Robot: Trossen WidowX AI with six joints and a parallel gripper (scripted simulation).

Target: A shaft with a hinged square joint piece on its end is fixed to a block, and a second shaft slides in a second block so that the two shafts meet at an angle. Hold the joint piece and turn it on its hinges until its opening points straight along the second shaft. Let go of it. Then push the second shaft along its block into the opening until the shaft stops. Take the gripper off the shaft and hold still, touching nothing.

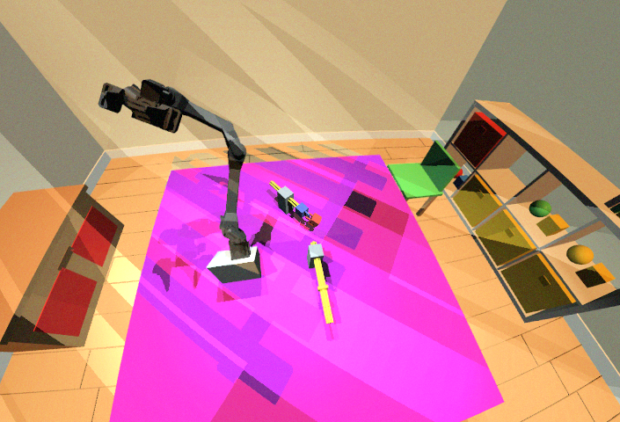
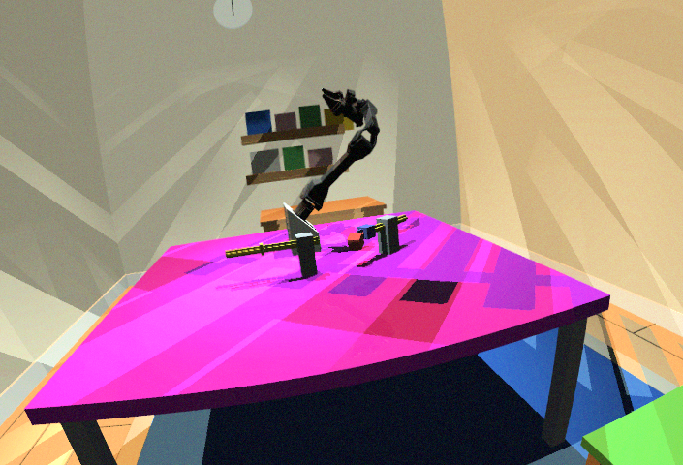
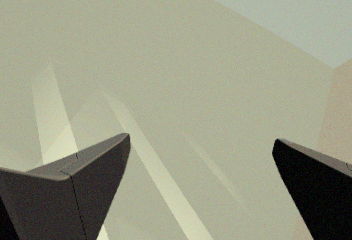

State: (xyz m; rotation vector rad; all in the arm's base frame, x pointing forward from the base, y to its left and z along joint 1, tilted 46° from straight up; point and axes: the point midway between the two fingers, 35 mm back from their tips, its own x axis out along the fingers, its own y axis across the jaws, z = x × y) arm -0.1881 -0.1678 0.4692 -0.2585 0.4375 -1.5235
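Observation:
The first yellow shaft (image 1: 273,185) (image 2: 401,218) runs through a grey block (image 1: 285,198) (image 2: 388,235) and ends in a blue piece (image 1: 302,209) (image 2: 366,232). The red joint piece (image 1: 315,219) (image 2: 356,240) sits beyond the blue one; its opening's direction is too small to tell. The second yellow shaft (image 1: 325,306) (image 2: 243,250), with a collar, lies in another grey block (image 1: 315,252) (image 2: 305,258). Its inner end barely sticks out, apart from the red piece. My gripper (image 3: 202,143) is open and empty, raised high and far from both shafts.
The arm's pale base (image 1: 236,268) stands on the magenta table (image 1: 180,378) (image 2: 149,351), beside the two blocks. A green chair (image 1: 422,178) (image 2: 654,427) stands at the table's edge. A shelf unit and a cabinet stand beyond the table. The wrist view shows only walls behind the fingers.

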